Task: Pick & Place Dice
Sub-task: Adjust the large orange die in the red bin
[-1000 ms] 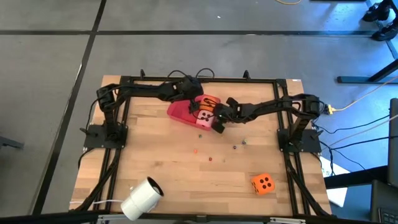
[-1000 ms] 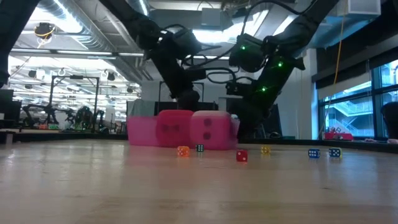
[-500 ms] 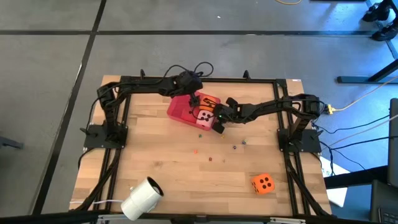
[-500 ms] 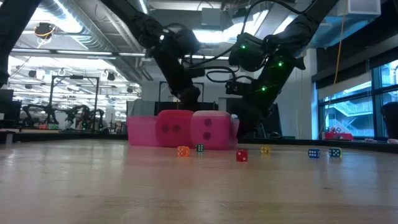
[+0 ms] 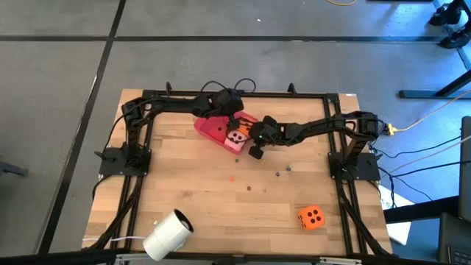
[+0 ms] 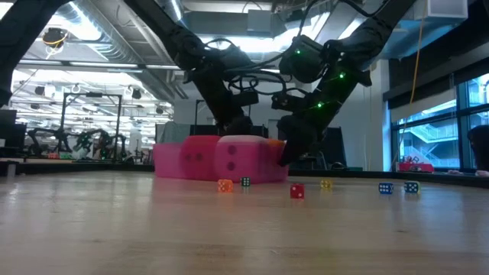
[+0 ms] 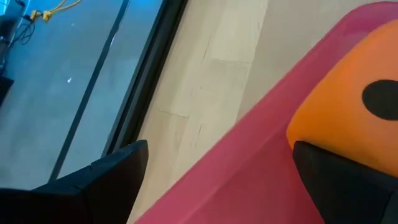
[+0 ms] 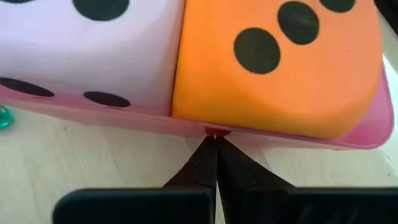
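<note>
Our right hand [image 8: 214,146], fingers pressed together, noses the red tray's [image 8: 112,113] rim, with pink die [image 8: 87,43] and orange die [image 8: 280,62] directly ahead inside it. Our left hand [image 5: 229,112], spread wide, hovers over the tray. Another orange die [image 5: 311,216] sits well apart on the surface [image 5: 191,184], nearer the right arm.

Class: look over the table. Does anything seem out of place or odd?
Yes. One orange die sits alone near the table's corner, far from the red tray with the others. Tiny coloured dice lie scattered loose on the wood, and a white roll overhangs the edge.
</note>
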You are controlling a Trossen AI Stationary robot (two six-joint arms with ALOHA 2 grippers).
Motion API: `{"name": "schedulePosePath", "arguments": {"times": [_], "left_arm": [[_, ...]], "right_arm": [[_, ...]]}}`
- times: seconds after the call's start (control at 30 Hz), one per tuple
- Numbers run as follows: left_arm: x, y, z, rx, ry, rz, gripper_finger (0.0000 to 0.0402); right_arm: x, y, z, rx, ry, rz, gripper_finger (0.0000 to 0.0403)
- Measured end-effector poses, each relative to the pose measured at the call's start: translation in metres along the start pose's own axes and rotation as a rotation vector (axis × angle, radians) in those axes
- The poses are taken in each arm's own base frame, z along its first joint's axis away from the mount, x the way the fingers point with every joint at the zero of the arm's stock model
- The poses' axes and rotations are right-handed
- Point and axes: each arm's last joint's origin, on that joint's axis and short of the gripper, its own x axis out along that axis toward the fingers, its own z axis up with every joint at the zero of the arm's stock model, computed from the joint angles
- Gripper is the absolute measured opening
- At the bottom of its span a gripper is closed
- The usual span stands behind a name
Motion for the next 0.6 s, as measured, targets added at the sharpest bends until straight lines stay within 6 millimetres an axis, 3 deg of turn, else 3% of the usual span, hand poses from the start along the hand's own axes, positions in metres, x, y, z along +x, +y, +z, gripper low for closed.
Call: {"name": "schedulePosePath", "arguments": {"times": [0.17, 0.3, 0.47, 0.6], "left_arm": [[-0.002, -0.005, -0.002, 0.016, 0.050, 0.020, 0.0400], [-0.007, -0.006, 0.000, 0.030, 0.050, 0.058, 0.0400], [-0.014, -0.006, 0.003, 0.065, 0.070, 0.156, 0.0400], [-0.031, -0.004, 0.011, 0.063, 0.048, 0.194, 0.0400]], "right_arm": [[0.000, 0.002, 0.000, -0.025, 0.002, -0.001, 0.0002], [-0.012, 0.008, 0.001, -0.055, -0.017, -0.083, 0.0002], [-0.048, 0.018, 0.001, -0.095, -0.014, -0.068, 0.0002], [-0.091, 0.027, -0.004, -0.098, -0.010, -0.030, 0.0002]]}}
